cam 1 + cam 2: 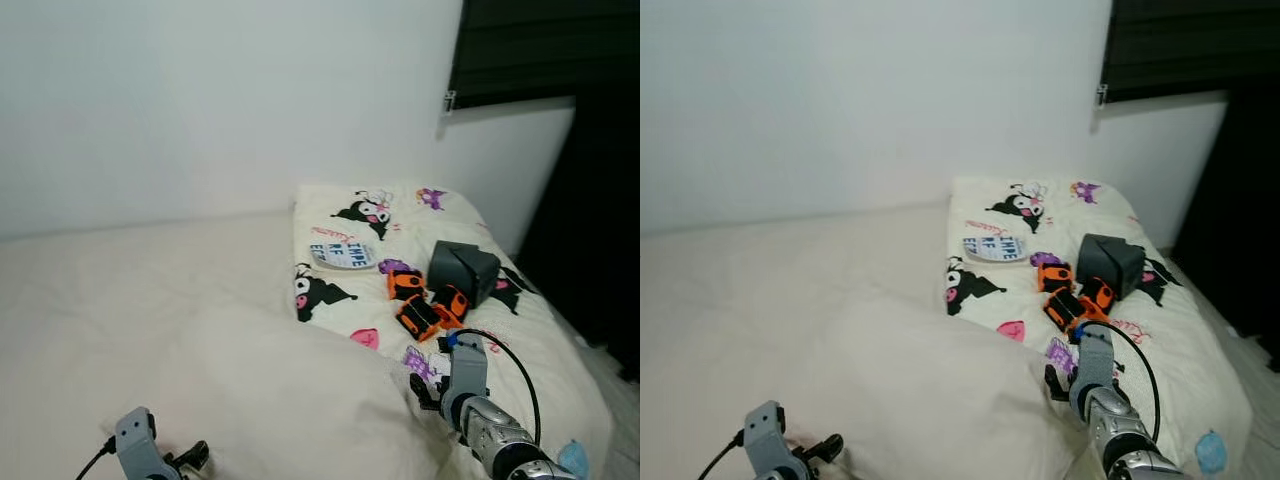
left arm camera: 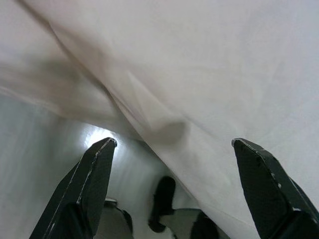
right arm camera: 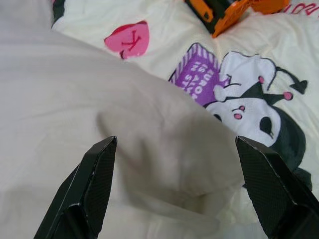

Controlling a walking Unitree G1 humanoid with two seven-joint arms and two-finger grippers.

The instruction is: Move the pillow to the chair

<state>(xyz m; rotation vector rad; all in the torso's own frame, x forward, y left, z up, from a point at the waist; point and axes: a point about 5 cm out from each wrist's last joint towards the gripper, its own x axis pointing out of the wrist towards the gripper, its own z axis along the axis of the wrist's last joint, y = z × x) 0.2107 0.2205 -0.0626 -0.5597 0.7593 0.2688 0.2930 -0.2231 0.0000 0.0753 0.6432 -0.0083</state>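
Lying across the near part of the bed, a plain cream pillow bulges up between the robot's two arms, its right end resting against a cartoon-printed blanket. The left hand sits low at the pillow's near left edge with its fingers spread wide, the pale fabric just beyond their tips and nothing clamped between them. The right hand is at the pillow's right end, also spread wide, its fingers framing the cream bulge where it meets the blanket's purple patch and black-and-white cartoon figure. Farther along the bed, on the printed blanket, lie several orange and black objects, with a dark grey box just to their right and a small printed oval item to their far left. A white wall runs behind the bed, and a dark window blind hangs at the far right.
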